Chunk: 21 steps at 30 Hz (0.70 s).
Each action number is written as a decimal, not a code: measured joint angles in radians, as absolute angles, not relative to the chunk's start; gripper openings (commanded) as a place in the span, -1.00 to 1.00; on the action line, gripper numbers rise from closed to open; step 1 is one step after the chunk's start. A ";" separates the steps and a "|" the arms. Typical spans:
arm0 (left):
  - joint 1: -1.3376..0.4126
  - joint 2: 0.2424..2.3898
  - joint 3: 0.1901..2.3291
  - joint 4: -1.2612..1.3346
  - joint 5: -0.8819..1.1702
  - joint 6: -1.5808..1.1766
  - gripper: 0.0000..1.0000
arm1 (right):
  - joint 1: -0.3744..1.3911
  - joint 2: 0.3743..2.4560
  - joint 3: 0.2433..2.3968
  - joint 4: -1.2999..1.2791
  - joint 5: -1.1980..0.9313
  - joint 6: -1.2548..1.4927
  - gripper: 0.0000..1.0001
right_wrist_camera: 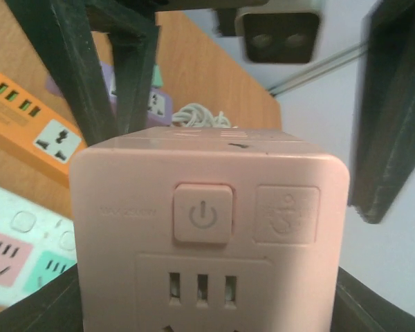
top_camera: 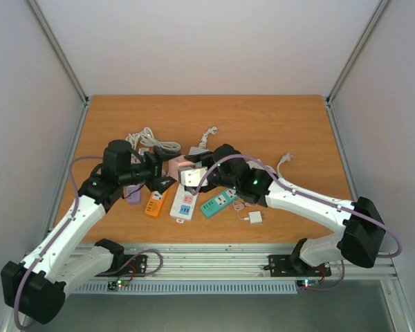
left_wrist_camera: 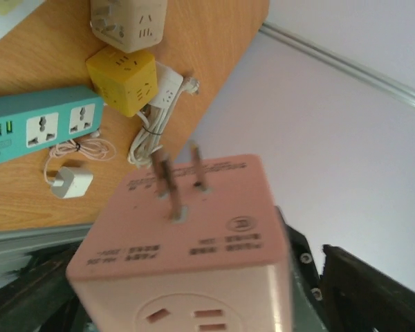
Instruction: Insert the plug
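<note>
The plug [top_camera: 176,166] is a pink cube adapter, held in the air between both arms over the middle of the table. In the left wrist view its metal prongs [left_wrist_camera: 173,183] point up from the pink face [left_wrist_camera: 194,228]. My left gripper [left_wrist_camera: 187,304] straddles it, open, with a gap beside its right finger [left_wrist_camera: 363,290]. The right wrist view shows the cube's power-button face [right_wrist_camera: 207,214]. My right gripper [right_wrist_camera: 207,308] is shut on the cube, its fingers pressed to both lower sides. In the top view the left gripper [top_camera: 166,169] and right gripper [top_camera: 189,171] meet at the cube.
Below the cube lie a purple strip [top_camera: 133,195], an orange strip [top_camera: 154,203], a white strip [top_camera: 185,204] and a teal strip [top_camera: 218,203]. A white charger [top_camera: 254,217] lies near the front edge. White cables [top_camera: 152,142] lie behind. A yellow cube [left_wrist_camera: 121,79] and a beige cube [left_wrist_camera: 128,21] sit at the right.
</note>
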<state>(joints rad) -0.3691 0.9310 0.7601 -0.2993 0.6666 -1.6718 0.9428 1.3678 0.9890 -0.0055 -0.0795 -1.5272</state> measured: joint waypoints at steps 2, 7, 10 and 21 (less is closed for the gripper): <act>-0.369 0.949 0.811 -0.357 0.645 -1.586 0.99 | 0.935 1.368 1.054 -0.133 -0.090 -1.491 -0.66; -0.371 0.958 0.952 -0.494 0.550 -1.301 0.99 | 0.902 1.368 1.175 -0.332 -0.112 -1.389 -0.66; -0.371 0.937 0.983 -0.558 0.481 -1.146 0.99 | 0.884 1.370 1.210 -0.449 -0.113 -1.318 -0.65; -0.371 0.839 0.986 -0.773 0.236 -0.811 0.99 | 0.738 1.601 1.511 -0.868 -0.149 -1.079 -0.57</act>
